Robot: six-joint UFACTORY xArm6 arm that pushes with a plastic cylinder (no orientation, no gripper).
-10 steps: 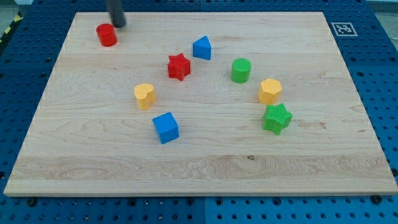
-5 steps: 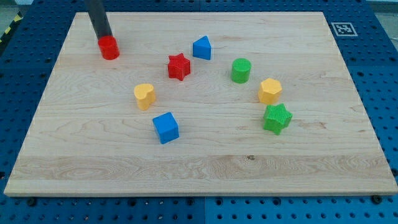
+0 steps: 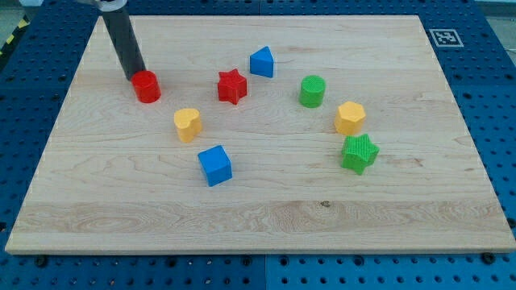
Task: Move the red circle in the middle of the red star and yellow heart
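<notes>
The red circle (image 3: pixel 147 86) lies on the wooden board at the view's upper left. My tip (image 3: pixel 136 77) touches its upper-left side, the dark rod rising up out of the view. The red star (image 3: pixel 232 86) lies to the circle's right, near the board's upper middle. The yellow heart (image 3: pixel 187 124) lies below and between them, to the lower right of the circle.
A blue triangular block (image 3: pixel 261 62) sits right of the red star. A blue cube (image 3: pixel 215 165) lies below the heart. A green cylinder (image 3: pixel 313 91), a yellow hexagon (image 3: pixel 350 118) and a green star (image 3: pixel 359 153) stand at the right. The blue table beside the wooden board (image 3: pixel 258 234) has a marker tag (image 3: pixel 444 37).
My tip has pushed the red circle down and slightly right, from the board's top-left corner area toward the yellow heart. The other blocks have not moved.
</notes>
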